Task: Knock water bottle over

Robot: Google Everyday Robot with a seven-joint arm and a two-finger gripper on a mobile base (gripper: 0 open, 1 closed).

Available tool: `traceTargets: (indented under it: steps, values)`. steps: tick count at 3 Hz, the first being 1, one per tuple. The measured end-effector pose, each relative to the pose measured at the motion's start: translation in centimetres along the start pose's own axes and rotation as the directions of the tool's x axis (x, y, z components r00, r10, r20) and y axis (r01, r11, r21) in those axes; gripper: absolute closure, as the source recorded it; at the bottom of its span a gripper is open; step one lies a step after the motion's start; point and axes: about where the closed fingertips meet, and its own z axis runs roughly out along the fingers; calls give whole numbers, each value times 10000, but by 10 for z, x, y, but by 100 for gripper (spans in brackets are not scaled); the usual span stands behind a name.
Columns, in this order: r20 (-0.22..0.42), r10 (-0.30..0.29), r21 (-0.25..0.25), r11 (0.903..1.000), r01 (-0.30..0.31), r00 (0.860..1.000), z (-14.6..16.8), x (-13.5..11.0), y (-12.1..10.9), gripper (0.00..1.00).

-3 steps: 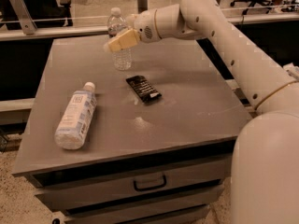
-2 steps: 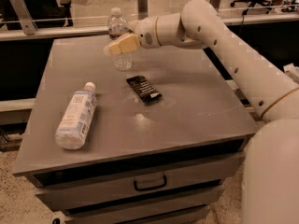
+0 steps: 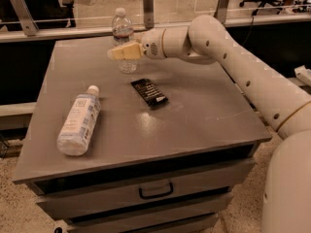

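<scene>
The water bottle stands upright near the far edge of the grey table. It is slim and clear, with a white cap and a narrow white band with a red stripe. My gripper reaches in from the right and sits right in front of the bottle's middle, covering part of it. Its pale fingers point left. Whether they touch the bottle I cannot tell.
A fatter bottle with a wide pale label lies on its side at the left. A black snack packet lies near the table's middle. Drawers sit below the front edge. A railing with glass runs behind the table.
The arm has lowered. The gripper stays at the bottle, which still stands upright.
</scene>
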Motion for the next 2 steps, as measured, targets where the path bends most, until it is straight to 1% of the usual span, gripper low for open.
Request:
traceTargets:
  steps: [1, 2]
  values:
    - [181, 160, 9, 9999, -160, 9997, 3, 3, 0, 47]
    - [251, 107, 64, 9999, -109, 9996, 0, 3, 0, 70]
